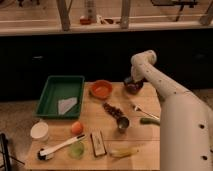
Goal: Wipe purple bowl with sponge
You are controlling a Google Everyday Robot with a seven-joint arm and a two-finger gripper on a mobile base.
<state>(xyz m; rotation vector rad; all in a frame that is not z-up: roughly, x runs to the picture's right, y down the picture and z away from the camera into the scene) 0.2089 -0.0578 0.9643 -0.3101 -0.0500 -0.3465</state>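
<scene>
Purple bowl [135,90] partly beneath tool [130,80]

The robot has one big white arm [167,95]. It starts thick and wide at the bottom right and gets thinner as it goes up and away to the left. At the top it makes a round bend [145,59], like an elbow. From there the last short part points down and a little to the left. The gripper [131,83] hangs at the end of it, low down, just under the bend.
</scene>
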